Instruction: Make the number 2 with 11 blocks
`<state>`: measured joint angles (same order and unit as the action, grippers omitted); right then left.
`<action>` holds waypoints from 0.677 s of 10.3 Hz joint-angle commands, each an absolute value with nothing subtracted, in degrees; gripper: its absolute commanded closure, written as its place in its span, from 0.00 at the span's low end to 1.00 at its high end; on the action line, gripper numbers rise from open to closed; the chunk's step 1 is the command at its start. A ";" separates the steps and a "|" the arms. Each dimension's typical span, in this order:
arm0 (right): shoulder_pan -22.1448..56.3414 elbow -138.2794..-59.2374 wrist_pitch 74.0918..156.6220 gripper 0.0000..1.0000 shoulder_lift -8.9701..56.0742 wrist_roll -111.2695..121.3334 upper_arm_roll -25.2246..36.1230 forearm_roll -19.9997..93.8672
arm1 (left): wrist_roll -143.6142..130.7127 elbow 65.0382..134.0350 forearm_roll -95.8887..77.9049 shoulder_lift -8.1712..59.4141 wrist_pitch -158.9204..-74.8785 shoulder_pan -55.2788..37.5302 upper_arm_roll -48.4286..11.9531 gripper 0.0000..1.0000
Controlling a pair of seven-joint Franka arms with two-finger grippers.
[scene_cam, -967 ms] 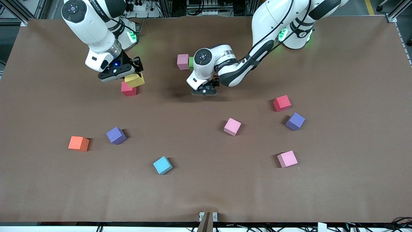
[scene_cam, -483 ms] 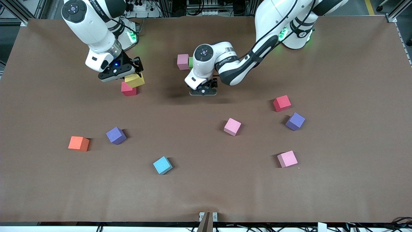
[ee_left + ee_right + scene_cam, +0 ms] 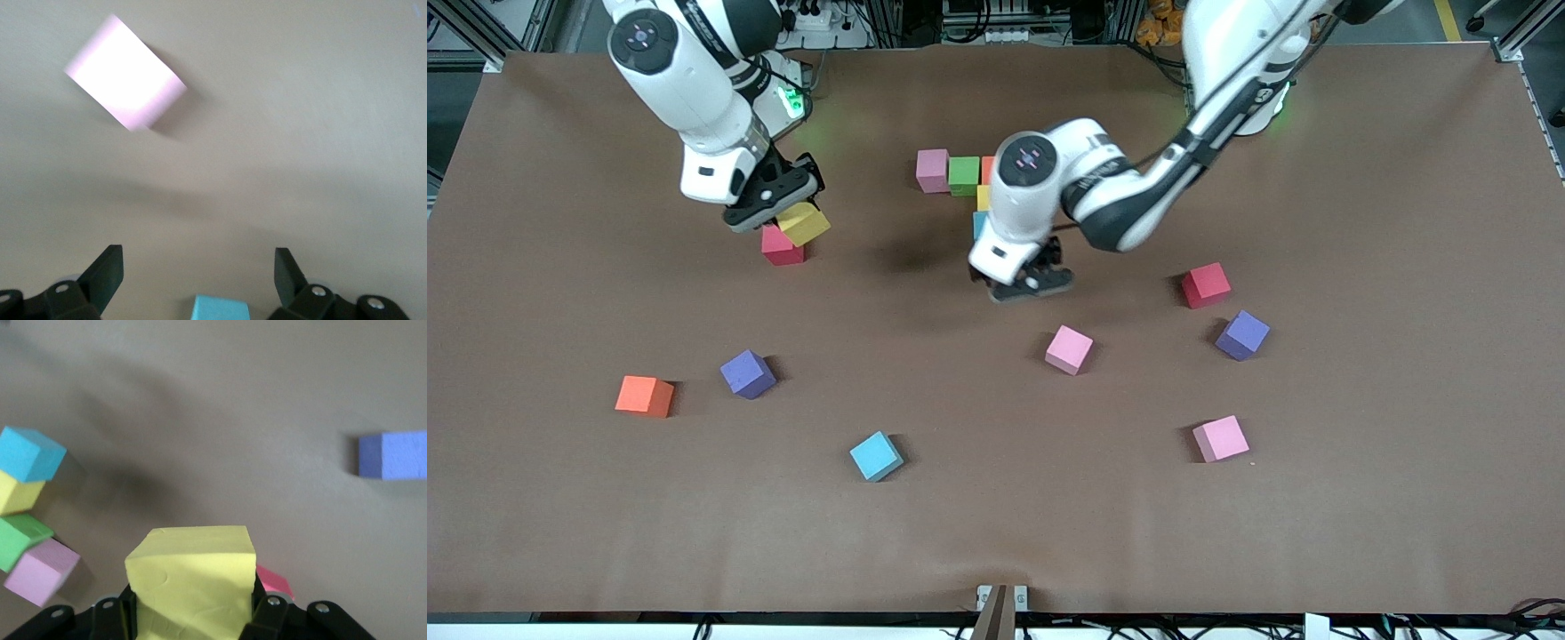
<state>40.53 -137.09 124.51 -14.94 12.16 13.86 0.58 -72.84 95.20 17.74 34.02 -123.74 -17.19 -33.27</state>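
Yellow block carried; digit partly laid.
The yellow block (image 3: 804,223) is clamped in the right gripper (image 3: 775,201) over a red cube (image 3: 782,249). The left gripper (image 3: 1024,281), jaws spread and empty, is held over bare table (image 3: 996,533) between the started row (image 3: 963,175) and a pink block (image 3: 1069,349).

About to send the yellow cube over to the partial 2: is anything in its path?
Nothing visible. The right pincer holds the yellow cube over a red cube; bare table lies between it and the partial 2. The left pincer, open, hangs nearby.
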 commanded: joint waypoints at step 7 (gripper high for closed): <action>56.85 -136.41 137.20 0.63 -0.19 31.11 13.36 -4.20 | -94.45 86.93 16.44 42.45 -121.20 -13.89 -29.45 0.00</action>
